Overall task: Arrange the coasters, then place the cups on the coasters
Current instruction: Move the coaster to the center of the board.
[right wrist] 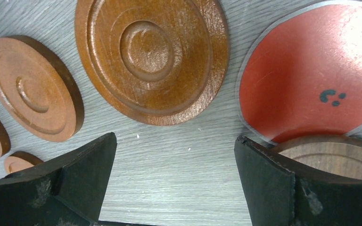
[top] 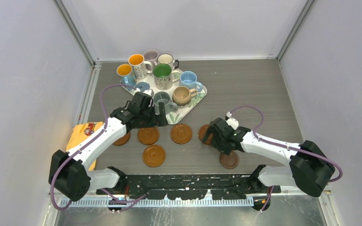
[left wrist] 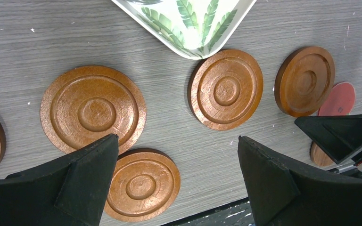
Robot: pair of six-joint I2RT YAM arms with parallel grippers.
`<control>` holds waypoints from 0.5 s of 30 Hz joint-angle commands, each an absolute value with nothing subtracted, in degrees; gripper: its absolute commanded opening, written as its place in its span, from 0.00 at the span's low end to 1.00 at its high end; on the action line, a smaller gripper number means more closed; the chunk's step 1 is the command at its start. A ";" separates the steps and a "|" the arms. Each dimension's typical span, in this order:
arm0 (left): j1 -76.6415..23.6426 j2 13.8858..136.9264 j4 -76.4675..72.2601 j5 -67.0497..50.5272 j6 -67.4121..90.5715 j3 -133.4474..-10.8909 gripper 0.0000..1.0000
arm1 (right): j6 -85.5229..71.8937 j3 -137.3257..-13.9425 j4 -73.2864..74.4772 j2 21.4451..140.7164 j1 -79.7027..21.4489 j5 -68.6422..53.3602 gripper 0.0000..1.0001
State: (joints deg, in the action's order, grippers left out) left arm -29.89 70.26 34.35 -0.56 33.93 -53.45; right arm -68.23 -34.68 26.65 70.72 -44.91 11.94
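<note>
On table [top: 254,94], ringed orange-brown coasters [top: 181,133]

Bright even overhead light, soft shadows, mild sheen on coasters [right wrist: 151,56], wrist cams sharp

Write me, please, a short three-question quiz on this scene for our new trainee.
1. Fill in: most coasters are wooden; the thin coaster by the right gripper is coloured ___.
2. True or false: the left gripper is shut.
3. Where do the cups stand? A, on the coasters; B, on the leaf-patterned tray; C, in the grippers.

Key: 1, red. 2, false; it is open and holds nothing. 3, B.
</note>
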 commanded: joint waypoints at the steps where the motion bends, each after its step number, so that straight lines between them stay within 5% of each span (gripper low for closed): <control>1: -30.05 68.50 33.98 -0.37 33.37 -54.01 1.00 | -69.66 -33.52 22.95 71.86 -45.15 14.42 1.00; 15: -30.01 67.47 34.52 1.20 33.63 -54.12 1.00 | -64.16 -33.35 30.23 69.47 -36.52 19.66 1.00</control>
